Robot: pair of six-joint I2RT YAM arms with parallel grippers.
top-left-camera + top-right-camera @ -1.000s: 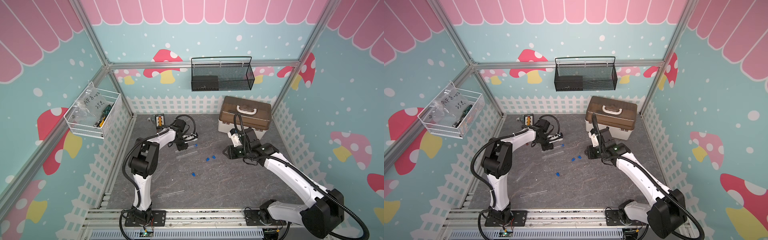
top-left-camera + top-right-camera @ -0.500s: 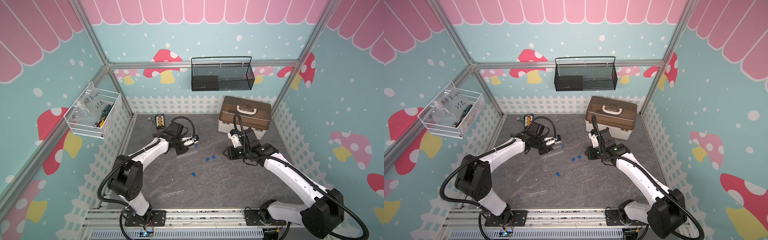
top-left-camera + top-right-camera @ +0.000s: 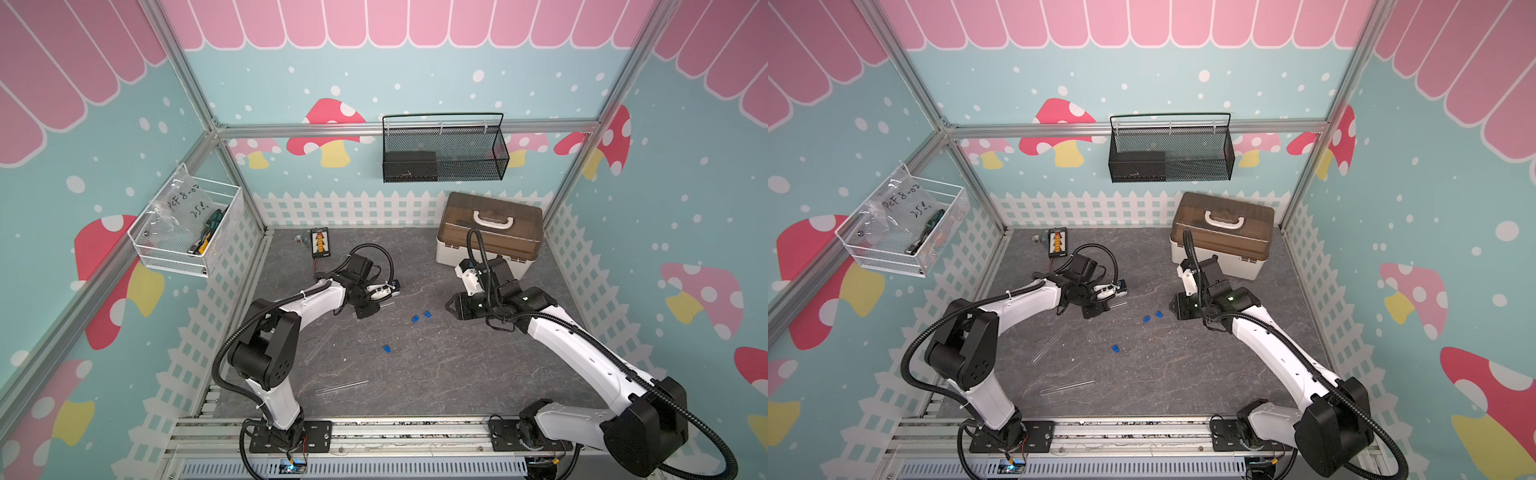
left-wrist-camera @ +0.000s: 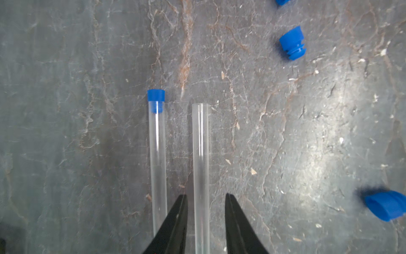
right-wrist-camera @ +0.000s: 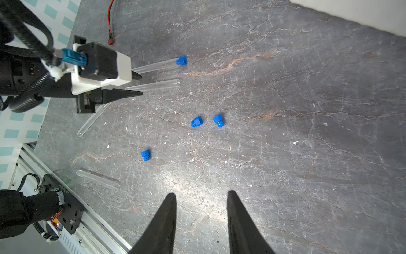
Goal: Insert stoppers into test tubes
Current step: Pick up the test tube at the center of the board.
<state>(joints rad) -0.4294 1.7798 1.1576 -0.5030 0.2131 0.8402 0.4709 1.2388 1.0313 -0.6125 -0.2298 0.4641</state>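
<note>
Comparing both top views with a second before: the left arm [image 3: 316, 297] had shifted its elbow, wrist kept over the same tube pair. The three loose stoppers [image 3: 414, 318] on the desk [image 3: 478, 374] had not moved.

Left wrist view: the left jaws stood spread astride the open test tube [image 4: 200, 143], not touching it. The stoppered tube [image 4: 157, 143] lay just beside.

Right wrist view: the right jaws were spread, empty, above bare desk.

Judged: one tube finished, second about to be gripped, three left to plug.
</note>
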